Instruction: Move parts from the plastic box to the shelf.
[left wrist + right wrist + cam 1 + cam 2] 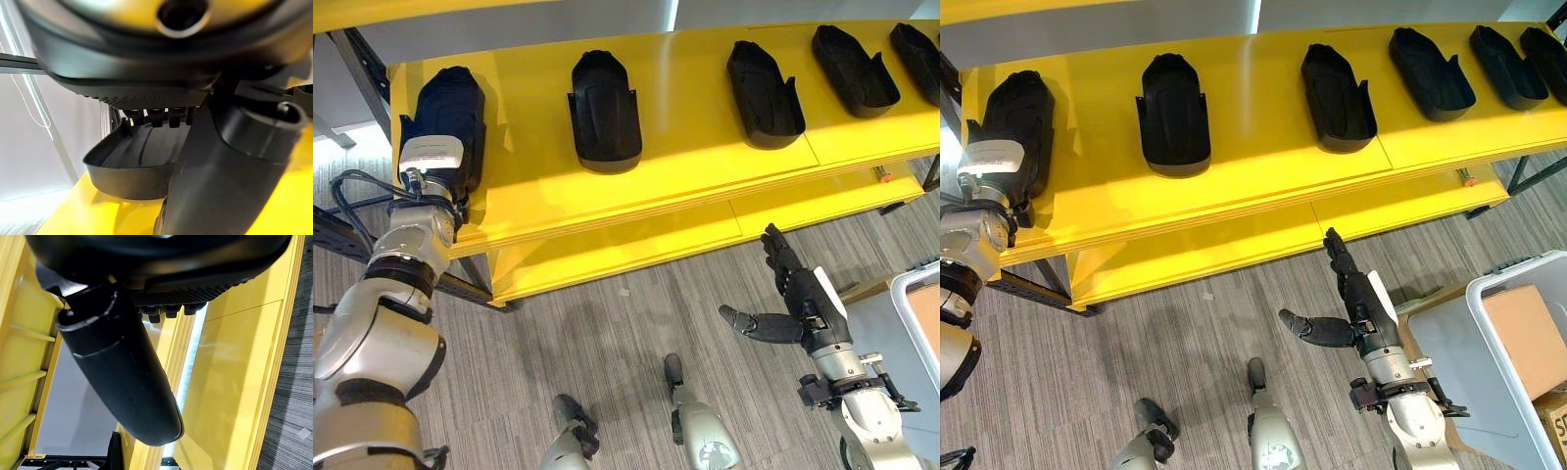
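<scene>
A black moulded part (450, 98) lies at the left end of the yellow shelf (685, 166). My left hand (435, 162) reaches up onto it. In the left wrist view the fingers lie in the part's (132, 161) hollow and the thumb (220, 171) runs along its outside, but the hand is not shut on it. My right hand (1361, 304) hangs open over the floor below the shelf's front edge, fingers straight and thumb (127, 382) spread, holding nothing. The plastic box (1485, 323) stands at the lower right.
Several more black parts (604, 108) (764, 93) (854, 69) lie in a row along the shelf top. A lower yellow shelf board (705, 235) sits underneath. A brown cardboard piece (1528, 333) lies in the box. Grey carpet stretches in front.
</scene>
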Controlling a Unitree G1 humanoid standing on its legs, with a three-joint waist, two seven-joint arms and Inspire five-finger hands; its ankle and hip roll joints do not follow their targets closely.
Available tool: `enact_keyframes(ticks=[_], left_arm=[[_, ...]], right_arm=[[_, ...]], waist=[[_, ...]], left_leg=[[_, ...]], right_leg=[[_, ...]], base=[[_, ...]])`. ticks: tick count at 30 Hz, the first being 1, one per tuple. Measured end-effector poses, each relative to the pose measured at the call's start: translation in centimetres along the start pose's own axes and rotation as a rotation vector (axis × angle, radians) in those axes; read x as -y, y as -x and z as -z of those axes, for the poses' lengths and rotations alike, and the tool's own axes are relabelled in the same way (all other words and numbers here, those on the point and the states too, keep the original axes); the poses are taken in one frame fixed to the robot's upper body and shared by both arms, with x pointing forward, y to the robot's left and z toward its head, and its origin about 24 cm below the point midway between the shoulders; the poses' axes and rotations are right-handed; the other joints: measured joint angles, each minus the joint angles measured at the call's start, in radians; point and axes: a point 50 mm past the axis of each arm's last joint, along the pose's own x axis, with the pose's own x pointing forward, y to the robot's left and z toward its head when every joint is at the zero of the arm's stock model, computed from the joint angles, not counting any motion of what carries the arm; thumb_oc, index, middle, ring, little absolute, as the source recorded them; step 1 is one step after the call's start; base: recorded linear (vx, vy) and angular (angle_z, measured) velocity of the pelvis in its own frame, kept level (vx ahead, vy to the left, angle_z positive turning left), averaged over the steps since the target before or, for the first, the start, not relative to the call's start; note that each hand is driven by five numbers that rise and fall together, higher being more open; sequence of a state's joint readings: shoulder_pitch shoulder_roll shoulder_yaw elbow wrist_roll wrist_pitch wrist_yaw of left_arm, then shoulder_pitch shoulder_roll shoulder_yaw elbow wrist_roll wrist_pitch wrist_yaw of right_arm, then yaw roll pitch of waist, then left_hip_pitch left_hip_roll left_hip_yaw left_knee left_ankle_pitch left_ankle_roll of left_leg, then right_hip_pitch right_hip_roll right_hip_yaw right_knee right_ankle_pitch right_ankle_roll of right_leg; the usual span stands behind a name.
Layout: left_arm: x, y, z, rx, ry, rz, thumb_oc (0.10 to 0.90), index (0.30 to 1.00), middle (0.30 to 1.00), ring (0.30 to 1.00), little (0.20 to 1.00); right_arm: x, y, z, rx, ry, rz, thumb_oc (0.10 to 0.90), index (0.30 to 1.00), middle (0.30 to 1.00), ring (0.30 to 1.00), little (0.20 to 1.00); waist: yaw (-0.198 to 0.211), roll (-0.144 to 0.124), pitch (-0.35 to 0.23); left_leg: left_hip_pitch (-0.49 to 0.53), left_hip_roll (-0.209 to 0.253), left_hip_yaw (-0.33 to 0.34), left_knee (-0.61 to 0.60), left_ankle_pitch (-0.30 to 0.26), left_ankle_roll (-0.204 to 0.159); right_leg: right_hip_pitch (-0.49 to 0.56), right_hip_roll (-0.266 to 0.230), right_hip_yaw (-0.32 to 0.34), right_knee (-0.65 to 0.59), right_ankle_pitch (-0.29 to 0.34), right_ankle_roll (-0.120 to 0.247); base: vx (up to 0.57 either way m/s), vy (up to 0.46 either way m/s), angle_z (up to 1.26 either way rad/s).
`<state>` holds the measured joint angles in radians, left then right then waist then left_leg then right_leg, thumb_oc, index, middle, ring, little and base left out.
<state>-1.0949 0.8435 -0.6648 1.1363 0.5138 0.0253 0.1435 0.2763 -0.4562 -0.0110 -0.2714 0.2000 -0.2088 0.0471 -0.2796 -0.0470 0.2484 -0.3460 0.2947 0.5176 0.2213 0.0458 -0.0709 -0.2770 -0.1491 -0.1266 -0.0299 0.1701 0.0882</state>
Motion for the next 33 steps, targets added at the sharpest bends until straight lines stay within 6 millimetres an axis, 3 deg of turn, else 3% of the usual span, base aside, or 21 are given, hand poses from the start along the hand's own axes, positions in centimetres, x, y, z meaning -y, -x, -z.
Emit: enact_keyframes(ticks=[22, 33], left_arm=[[0.8, 0.0, -0.1, -0.008, -0.003, 0.023, 0.900, 1.000, 1.000, 1.000, 1.000], [1.0, 0.0, -0.6, 0.007, -0.020, 0.032, 0.900, 1.000, 1.000, 1.000, 1.000]], right_arm=[[0.0, 0.0, 0.0, -0.003, 0.000, 0.000, 0.900, 1.000, 1.000, 1.000, 1.000], [-0.2, 0.2, 0.2, -0.013, -0.004, -0.005, 0.900, 1.000, 1.000, 1.000, 1.000]], waist=[[-0.019, -0.001, -0.005], [-0.018, -0.015, -0.030]], left_leg=[[0.012, 0.000, 0.025, 0.001, 0.000, 0.000], [0.002, 0.001, 0.025, 0.003, -0.001, 0.001]], right_leg=[[-0.016, 0.000, 0.034, 0.014, 0.000, -0.001], [-0.030, -0.001, 0.035, 0.021, 0.000, 0.000]], base=[[0.00, -0.004, -0.03], [0.00, 0.000, 0.00]])
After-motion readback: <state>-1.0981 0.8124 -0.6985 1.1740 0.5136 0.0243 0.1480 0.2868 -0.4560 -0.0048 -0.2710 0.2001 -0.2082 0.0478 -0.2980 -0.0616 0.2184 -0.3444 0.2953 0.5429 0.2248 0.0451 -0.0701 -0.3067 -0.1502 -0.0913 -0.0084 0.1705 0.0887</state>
